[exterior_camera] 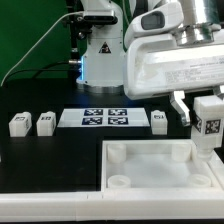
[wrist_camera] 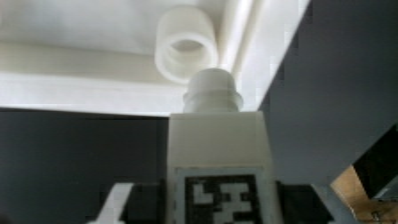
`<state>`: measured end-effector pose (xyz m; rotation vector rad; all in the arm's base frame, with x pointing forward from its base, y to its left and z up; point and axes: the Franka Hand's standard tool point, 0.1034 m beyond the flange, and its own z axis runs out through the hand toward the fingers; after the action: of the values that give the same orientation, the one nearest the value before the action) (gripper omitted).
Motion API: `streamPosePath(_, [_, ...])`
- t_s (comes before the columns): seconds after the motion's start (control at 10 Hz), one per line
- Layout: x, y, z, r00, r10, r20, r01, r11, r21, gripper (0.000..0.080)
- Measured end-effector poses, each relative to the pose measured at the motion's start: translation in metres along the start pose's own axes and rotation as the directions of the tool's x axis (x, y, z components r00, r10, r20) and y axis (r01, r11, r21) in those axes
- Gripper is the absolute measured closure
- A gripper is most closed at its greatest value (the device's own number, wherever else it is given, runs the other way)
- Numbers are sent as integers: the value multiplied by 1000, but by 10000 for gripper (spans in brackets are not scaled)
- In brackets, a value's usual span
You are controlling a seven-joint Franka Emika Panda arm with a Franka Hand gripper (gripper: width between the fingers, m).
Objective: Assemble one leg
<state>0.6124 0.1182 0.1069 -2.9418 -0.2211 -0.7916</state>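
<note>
My gripper is shut on a white leg with a black-and-white tag, holding it upright above the right edge of the big white panel. In the wrist view the held leg fills the middle, its round peg pointing toward a corner socket of the panel; the peg tip is close to the socket but beside it, apart from it. My gripper clamps the leg from both sides. Three more legs lie on the black table.
The marker board lies behind the panel in the middle. A white machine base with cables stands at the back. The panel's raised rim and front corner sockets lie below the gripper's path.
</note>
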Motion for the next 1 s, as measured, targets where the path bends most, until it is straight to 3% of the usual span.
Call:
streamPosePath(0.3, [-4,11,11,1000,2,11,-2,1000,-7,509])
streamPosePath(0.5, [-13,10,20,1000,9,24,-8,1000,-7,509])
streamPosePath(0.8, [-7,12,27,1000,11,9,-11,1000,-8,509])
streamPosePath(1.0, [-13,9,35,1000,10,19,-10,1000,-5,509])
